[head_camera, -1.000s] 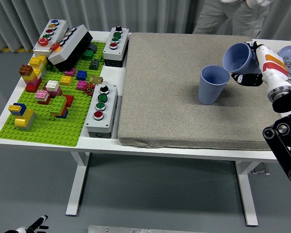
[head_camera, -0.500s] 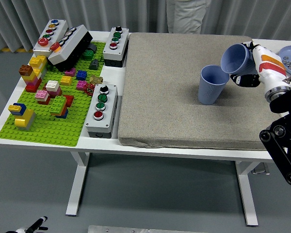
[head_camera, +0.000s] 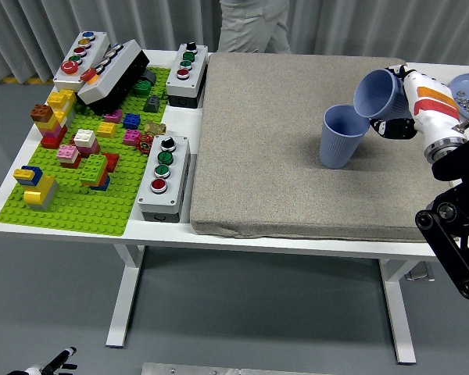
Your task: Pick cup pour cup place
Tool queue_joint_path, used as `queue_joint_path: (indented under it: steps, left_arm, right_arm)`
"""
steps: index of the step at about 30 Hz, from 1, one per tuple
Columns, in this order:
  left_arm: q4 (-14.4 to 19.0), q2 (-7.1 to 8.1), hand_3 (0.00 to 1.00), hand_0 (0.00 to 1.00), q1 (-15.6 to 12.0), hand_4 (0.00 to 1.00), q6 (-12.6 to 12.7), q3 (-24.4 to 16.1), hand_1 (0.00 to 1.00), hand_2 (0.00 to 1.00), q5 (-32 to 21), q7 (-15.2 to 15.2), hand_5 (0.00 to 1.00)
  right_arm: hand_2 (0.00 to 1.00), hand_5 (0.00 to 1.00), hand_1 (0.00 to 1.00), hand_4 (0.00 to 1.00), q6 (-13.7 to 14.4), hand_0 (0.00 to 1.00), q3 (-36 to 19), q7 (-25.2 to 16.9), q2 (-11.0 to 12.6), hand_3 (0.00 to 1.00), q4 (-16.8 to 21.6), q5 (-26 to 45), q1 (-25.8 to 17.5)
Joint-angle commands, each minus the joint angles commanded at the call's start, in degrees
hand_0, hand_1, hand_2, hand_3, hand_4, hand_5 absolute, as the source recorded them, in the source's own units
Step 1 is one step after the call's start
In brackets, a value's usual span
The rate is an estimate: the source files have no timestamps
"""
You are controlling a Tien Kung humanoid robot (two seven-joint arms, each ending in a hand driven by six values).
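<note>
On your tabletop (head_camera: 297, 238) a grey mat (head_camera: 297, 156) lies, and on it the upright blue cup (head_camera: 341, 137) stands, toward the right side. Just above it, your right robot hand (head_camera: 399, 105) has its fingers closed around the tilted blue cup (head_camera: 375, 94), whose mouth leans left and down over the rim of the standing one. At the far edge, a person (head_camera: 254, 23) stands.

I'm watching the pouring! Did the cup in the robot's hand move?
Yes. The held cup has shifted slightly left, closer over the standing cup, which stayed put on the mat.
</note>
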State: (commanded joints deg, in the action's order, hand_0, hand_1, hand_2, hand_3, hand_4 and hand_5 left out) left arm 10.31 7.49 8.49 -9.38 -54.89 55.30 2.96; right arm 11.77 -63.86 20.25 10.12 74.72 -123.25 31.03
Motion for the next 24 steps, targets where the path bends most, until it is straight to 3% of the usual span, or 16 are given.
queue_joint_path:
  steps: [24]
  left_arm:
    - [0.0, 0.09, 0.771, 0.872, 0.3, 0.641, 0.0, -0.7, 0.855, 0.862, 0.5, 0.1, 0.951]
  right_arm:
    - [0.586, 0.196, 0.686, 0.787, -1.2, 0.827, 4.0, 1.8, 2.0, 0.684, 0.3, -3.5, 1.8]
